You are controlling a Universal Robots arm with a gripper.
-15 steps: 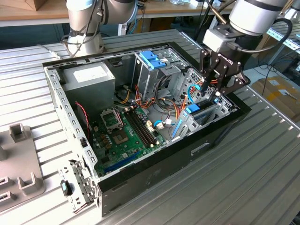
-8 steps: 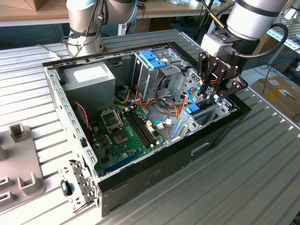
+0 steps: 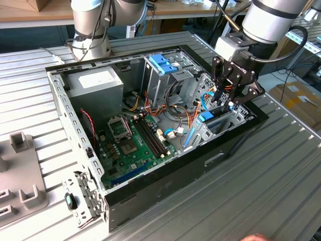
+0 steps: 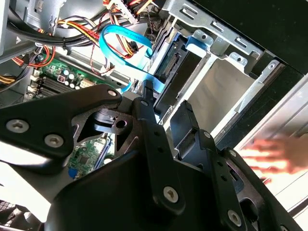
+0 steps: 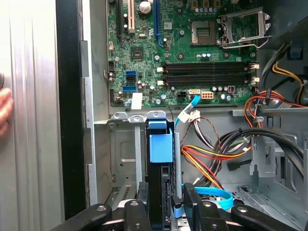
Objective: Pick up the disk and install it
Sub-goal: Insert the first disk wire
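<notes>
The gripper (image 3: 231, 95) hangs inside the open case (image 3: 165, 175), its fingers (image 5: 144, 211) part open on either side of the disk (image 5: 160, 159), which stands on edge, partly down in the bay (image 5: 122, 159) directly below the fingers. The likely risk is jamming: if the disk tilts against the bay's walls, pushing would wedge it or make it slip in the grip. A blue cable (image 4: 120, 43) and loose wires (image 5: 211, 156) lie just beside the fingers and could snag. A hand (image 4: 274, 156) rests outside the case, near the gripper.
</notes>
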